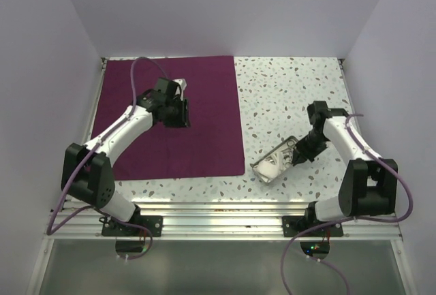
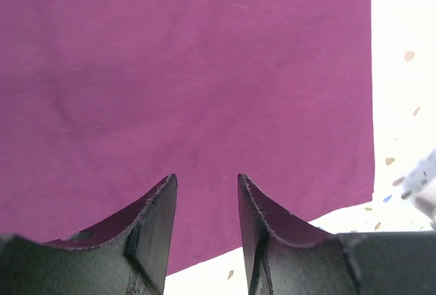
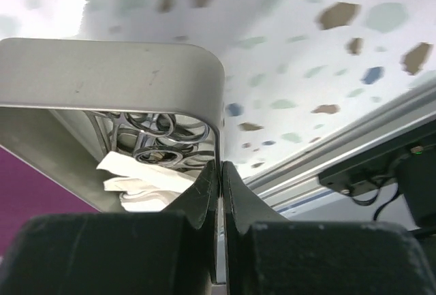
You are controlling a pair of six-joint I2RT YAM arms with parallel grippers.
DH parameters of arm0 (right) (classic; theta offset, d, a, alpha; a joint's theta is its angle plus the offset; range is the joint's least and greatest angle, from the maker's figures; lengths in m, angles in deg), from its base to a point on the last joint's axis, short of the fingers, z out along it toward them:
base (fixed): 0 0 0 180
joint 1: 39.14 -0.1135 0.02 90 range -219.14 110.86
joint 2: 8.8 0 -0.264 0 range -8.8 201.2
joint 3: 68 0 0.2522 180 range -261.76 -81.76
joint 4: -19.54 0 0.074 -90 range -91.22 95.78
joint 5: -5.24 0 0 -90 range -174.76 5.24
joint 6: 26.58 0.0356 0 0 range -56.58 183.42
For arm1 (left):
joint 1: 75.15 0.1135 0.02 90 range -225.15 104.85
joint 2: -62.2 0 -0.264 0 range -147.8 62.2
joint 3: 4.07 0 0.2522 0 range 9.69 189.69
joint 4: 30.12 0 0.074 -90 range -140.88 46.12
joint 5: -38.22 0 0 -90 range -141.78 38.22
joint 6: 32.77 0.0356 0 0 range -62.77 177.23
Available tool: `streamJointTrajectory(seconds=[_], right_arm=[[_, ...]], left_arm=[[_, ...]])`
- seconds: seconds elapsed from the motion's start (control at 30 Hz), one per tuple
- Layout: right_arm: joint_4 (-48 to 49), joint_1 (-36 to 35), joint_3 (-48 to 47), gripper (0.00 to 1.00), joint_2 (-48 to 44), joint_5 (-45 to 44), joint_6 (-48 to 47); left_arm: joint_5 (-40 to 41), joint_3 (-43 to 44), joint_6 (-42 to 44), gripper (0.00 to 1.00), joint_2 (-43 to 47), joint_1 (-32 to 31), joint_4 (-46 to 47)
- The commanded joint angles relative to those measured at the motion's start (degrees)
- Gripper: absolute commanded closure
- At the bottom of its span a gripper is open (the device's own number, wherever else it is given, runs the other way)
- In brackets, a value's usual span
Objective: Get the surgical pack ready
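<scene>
The plum-purple cloth (image 1: 197,138) lies flat on the left half of the table; it fills the left wrist view (image 2: 191,70). My left gripper (image 1: 178,112) hovers over its middle, open and empty (image 2: 206,182). The small steel tray (image 1: 266,170) hangs tilted above the speckled table just right of the cloth's front corner. My right gripper (image 1: 301,152) is shut on the tray's wall (image 3: 204,84), one finger inside and one outside (image 3: 221,172). Inside the tray lie silver scissor-like instruments (image 3: 160,138) and white gauze pads (image 3: 139,182).
White walls enclose the table on three sides. An aluminium rail (image 1: 225,210) runs along the near edge; it also shows in the right wrist view (image 3: 327,152). Speckled tabletop (image 1: 286,90) spreads behind the tray.
</scene>
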Motion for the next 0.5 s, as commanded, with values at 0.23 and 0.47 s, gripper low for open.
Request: streamJointTrajectory(seconds=[0.23, 0.47], right_arm=[[0.4, -18.3, -29.5, 1.00, 20.1, 3.3, 13.1], [0.2, -31.0, -57.1, 1.00, 43.5, 4.4, 22.0]], left_arm=[[3.8, 1.7, -1.0, 0.55, 6.1, 11.0, -1.5], [10.6, 0.7, -5.0, 0.56, 6.3, 12.2, -4.5]])
